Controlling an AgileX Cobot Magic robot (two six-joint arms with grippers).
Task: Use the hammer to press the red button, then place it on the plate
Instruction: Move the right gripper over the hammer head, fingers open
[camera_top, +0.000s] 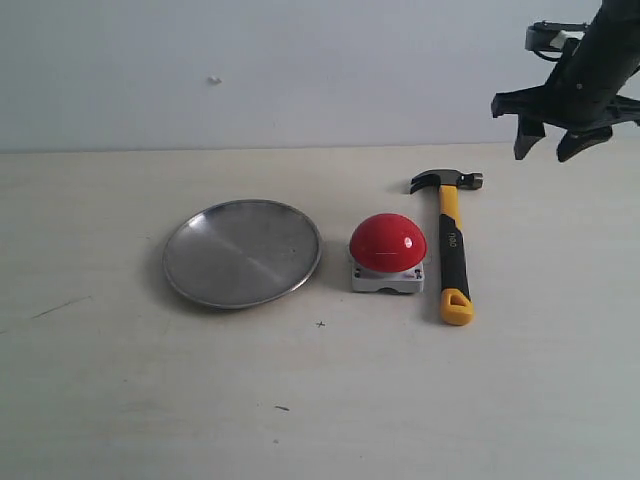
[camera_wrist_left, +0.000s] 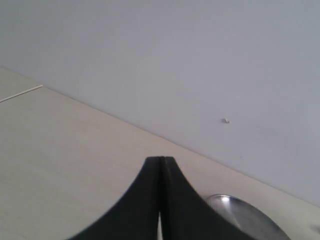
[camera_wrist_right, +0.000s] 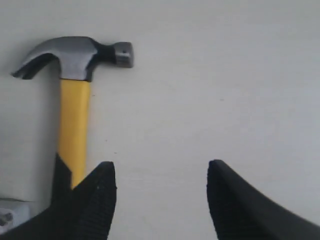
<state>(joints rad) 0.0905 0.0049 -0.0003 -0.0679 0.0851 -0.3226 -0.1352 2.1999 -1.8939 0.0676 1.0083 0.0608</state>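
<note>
Nothing is done yet. Your hammer (camera_top: 450, 240) lies untouched on the counter (camera_top: 500, 400), just beside the button (camera_top: 388, 243), with the plate (camera_top: 242, 252) beyond. Your right end effector (camera_top: 547, 150) hovers spread above and past the hammer's head. Your left end effector (camera_wrist_left: 161, 162) is pressed together, holding nothing.

Lower handle of the hammer (camera_wrist_right: 74, 110) behind the right tool (camera_wrist_right: 161, 168); plate (camera_wrist_left: 250, 220) partly off-frame.

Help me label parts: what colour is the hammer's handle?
The hammer handle is yellow and black, best in exterior view.
</note>
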